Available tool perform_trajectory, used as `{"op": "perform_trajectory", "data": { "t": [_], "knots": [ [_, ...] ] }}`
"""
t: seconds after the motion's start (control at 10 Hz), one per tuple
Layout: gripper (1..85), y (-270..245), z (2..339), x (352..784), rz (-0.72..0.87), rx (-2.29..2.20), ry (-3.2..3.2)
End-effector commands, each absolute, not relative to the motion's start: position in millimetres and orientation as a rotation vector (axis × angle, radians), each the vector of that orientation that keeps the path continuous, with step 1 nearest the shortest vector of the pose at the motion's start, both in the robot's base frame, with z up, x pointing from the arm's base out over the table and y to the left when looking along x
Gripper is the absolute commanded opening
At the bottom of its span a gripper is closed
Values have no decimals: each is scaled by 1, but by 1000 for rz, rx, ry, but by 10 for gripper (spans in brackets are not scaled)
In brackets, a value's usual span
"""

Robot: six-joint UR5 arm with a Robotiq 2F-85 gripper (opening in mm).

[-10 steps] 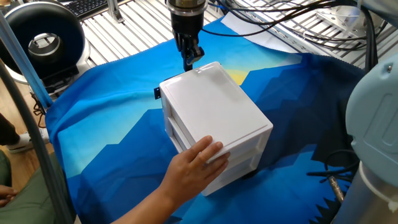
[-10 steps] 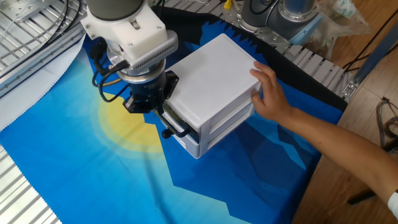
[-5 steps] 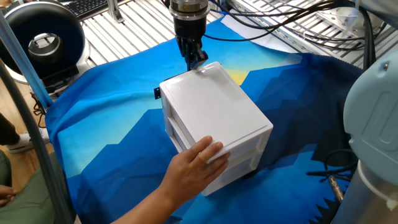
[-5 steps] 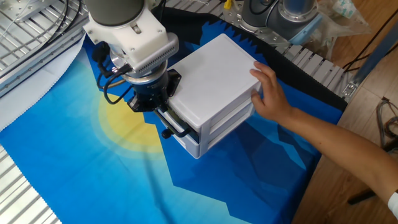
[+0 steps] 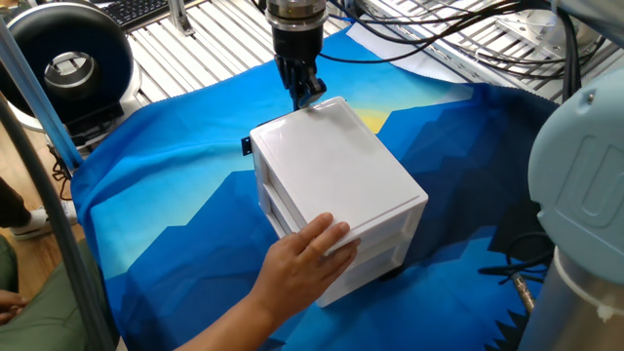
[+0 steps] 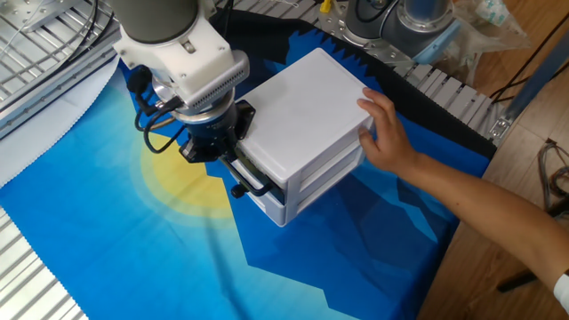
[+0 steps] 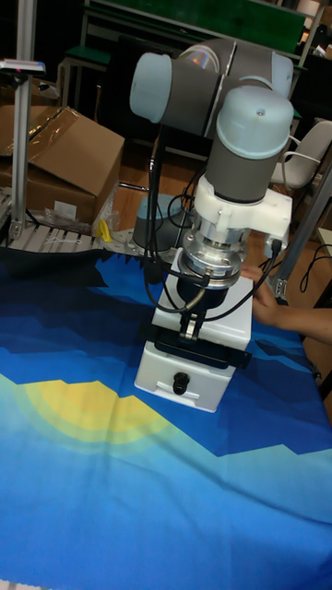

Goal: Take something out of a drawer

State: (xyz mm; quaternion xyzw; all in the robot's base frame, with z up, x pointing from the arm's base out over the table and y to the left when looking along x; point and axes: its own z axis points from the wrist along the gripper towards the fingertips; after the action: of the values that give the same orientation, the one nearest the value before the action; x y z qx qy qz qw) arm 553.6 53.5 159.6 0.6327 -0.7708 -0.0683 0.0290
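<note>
The white drawer unit (image 5: 336,180) stands on the blue cloth. The drawer is its upper tray; its front shows as a dark band (image 7: 214,356) under the unit's top, with a black handle (image 6: 254,183). The inside of the drawer does not show, and the something is hidden. My gripper (image 7: 191,330) hangs straight down at the unit's front top edge, just above the handle. Its fingers (image 5: 305,88) stand close together with nothing visible between them. Whether they touch the handle I cannot tell.
A person's hand (image 5: 304,255) presses on the back of the unit, the arm (image 6: 462,200) reaching in from the table's side. The lower drawer carries a black knob (image 7: 180,381). Black cables (image 5: 439,29) and a round black device (image 5: 68,63) lie beyond the cloth.
The gripper has shifted slightly sideways along the unit's front edge. The unit and the hand have stayed put.
</note>
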Motion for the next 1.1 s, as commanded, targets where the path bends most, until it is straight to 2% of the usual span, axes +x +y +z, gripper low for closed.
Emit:
{"op": "perform_trajectory", "data": {
  "t": [0.0,1.0],
  "knots": [
    [10,55,161,561,-211,1969,-2390],
    [10,45,168,585,-192,2005,-2368]
  ]
}}
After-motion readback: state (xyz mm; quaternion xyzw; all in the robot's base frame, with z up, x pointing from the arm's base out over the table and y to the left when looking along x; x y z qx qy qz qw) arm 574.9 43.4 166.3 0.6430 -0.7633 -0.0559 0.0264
